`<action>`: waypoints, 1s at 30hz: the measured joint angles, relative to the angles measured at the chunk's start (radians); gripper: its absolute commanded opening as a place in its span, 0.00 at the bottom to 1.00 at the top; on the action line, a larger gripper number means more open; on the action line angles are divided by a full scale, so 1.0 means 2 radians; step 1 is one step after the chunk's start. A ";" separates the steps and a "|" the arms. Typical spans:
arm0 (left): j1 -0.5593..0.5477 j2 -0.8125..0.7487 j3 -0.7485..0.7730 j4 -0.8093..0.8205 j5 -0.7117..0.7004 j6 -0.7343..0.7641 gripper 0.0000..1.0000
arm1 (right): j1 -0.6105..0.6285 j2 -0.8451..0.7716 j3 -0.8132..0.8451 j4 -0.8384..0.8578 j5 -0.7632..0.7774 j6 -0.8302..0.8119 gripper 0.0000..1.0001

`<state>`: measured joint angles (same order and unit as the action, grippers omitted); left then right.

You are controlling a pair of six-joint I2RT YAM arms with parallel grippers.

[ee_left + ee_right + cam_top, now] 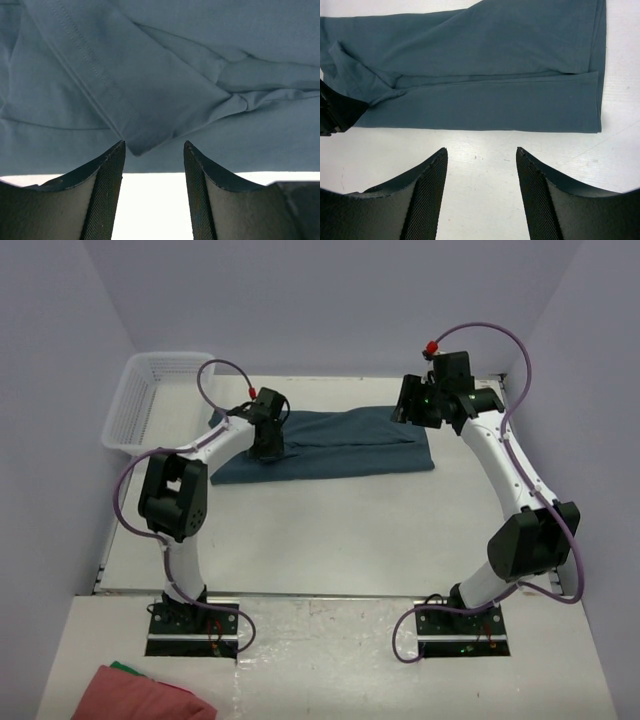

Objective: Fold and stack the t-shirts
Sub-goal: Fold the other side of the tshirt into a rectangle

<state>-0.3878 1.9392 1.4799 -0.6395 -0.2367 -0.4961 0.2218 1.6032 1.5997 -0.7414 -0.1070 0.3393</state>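
Across the table (330, 540) lies a soft, creased teal t-shirt (340, 445), folded long; both jaws spread empty.

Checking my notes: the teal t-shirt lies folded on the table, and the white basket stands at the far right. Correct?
No. The top view shows the white basket at the far left; the teal t-shirt does lie folded on the table.

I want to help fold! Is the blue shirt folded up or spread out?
Partly folded: the t-shirt lies on the table as a long narrow band, its edges doubled over lengthwise in both wrist views.
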 measured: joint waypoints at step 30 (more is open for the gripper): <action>0.000 0.006 -0.004 0.000 -0.027 -0.020 0.47 | -0.016 0.000 -0.018 0.018 -0.042 0.004 0.59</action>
<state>-0.3878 1.9518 1.4715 -0.6403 -0.2909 -0.5369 0.1894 1.6032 1.5639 -0.7063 -0.1913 0.3473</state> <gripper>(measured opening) 0.485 0.589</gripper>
